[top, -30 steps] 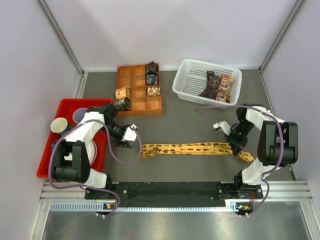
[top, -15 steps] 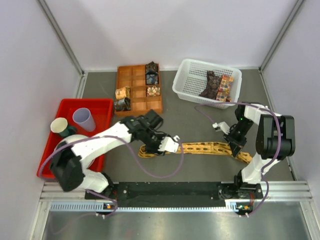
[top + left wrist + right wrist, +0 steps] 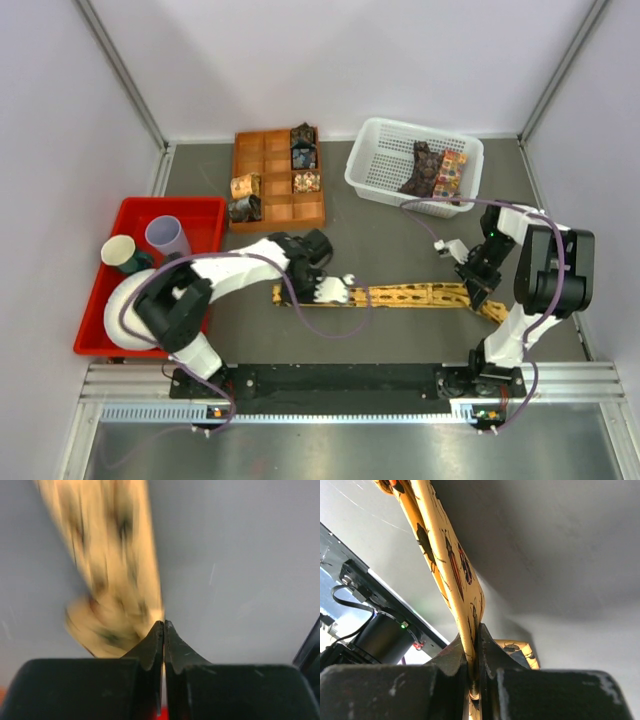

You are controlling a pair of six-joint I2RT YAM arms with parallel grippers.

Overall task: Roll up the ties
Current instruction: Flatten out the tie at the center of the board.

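A golden-yellow tie (image 3: 410, 295) with dark beetle markings lies stretched left to right across the grey table. My left gripper (image 3: 340, 290) sits on its left part. In the left wrist view the jaws (image 3: 163, 623) are shut at the edge of the blurred yellow tie (image 3: 110, 580), with a red sliver showing between them. My right gripper (image 3: 475, 287) is shut on the tie near its right end. The right wrist view shows the fabric (image 3: 440, 545) pinched between the jaws (image 3: 476, 630), with a folded tail (image 3: 520, 650) lying behind.
An orange-brown compartment tray (image 3: 270, 180) at the back holds several rolled ties (image 3: 303, 148). Beside it, a white mesh basket (image 3: 370, 170) contains more ties (image 3: 430, 170). A red bin (image 3: 90, 320) with two cups (image 3: 167, 237) stands at the left. A black rail (image 3: 340, 378) runs along the near edge.
My left arm swung right from beside the red bin to the tie, and its gripper closed there. The tie's left end shifted a little. The right gripper has barely moved.
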